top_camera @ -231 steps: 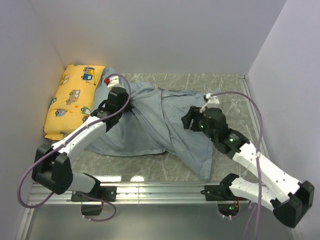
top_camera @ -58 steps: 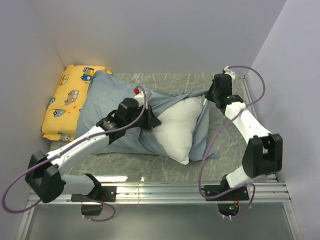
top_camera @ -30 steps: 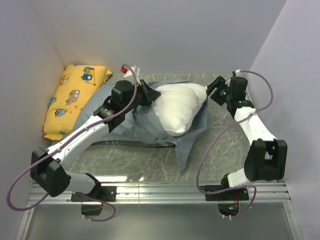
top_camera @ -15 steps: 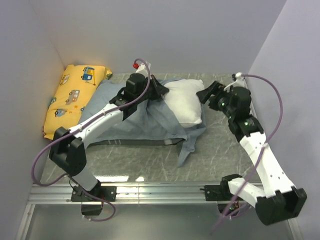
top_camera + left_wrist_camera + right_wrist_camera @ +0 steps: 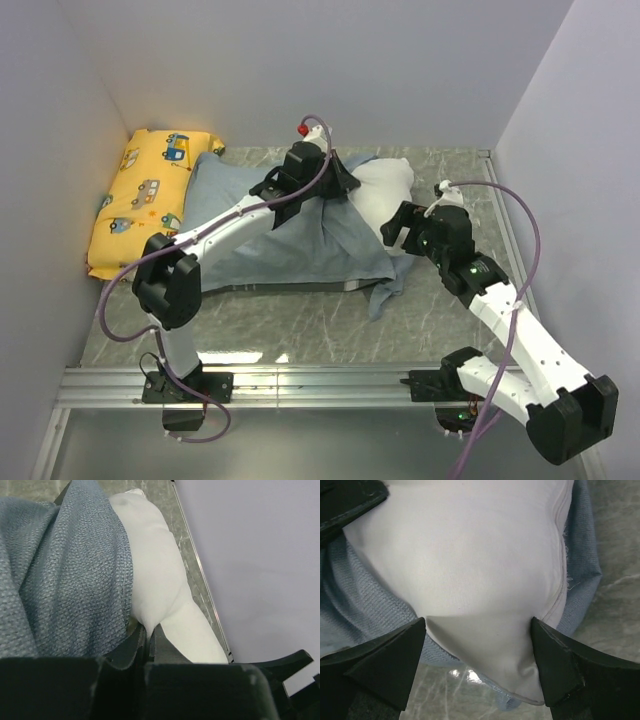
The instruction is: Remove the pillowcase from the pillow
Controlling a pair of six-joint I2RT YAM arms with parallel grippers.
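The soft, light pillow [image 5: 385,190] lay upper centre on the tabletop [image 5: 300,320], half out of its limp pillowcase [image 5: 290,245]. Our left claw [image 5: 148,637] was pinched shut on the pillow itself. Our right claw [image 5: 477,622] gaped wide and empty astride the pillow's bare corner, which we judged the best hold.

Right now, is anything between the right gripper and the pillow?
Nothing visible. The right gripper has its open jaws straddling a bare white corner of the pillow; the pillowcase lies bunched beside and under it, not across it.
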